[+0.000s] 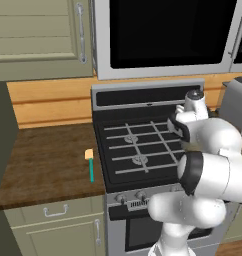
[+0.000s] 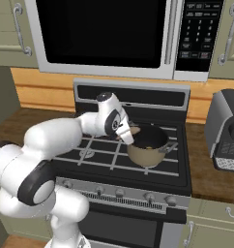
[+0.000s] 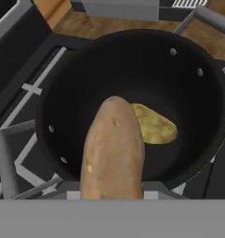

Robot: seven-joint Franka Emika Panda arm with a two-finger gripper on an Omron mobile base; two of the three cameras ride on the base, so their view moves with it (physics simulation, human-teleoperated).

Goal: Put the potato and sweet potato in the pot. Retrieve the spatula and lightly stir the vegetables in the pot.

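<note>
Kitchen scene: black gas stove (image 2: 114, 160) under a microwave (image 2: 104, 34), wooden counter (image 1: 43, 160) to the left, coffee machine (image 2: 227, 131) at the right edge of the right base view.

The pot (image 2: 147, 145) sits on the stove grate, centre-right in the right base view. In the hand view the potato (image 3: 154, 124) already lies on the pot's dark floor, just right of centre. The sweet potato (image 3: 113, 151) fills the lower middle of the hand view, running up from the bottom edge over the pot opening; the gripper (image 2: 129, 133) is clenched on it, hovering at the pot's left rim. The spatula (image 1: 90, 164) lies untouched on the counter, centre-left in the left base view, head towards the wall.

Risks, as judged:
- Sweet potato appears to hang over the near side of the pot; released here, its tail end might catch the rim and tip out onto the grate.
- It could land on the potato and roll.
- Descending further risks the fingers knocking the rim and shifting the pot.
</note>
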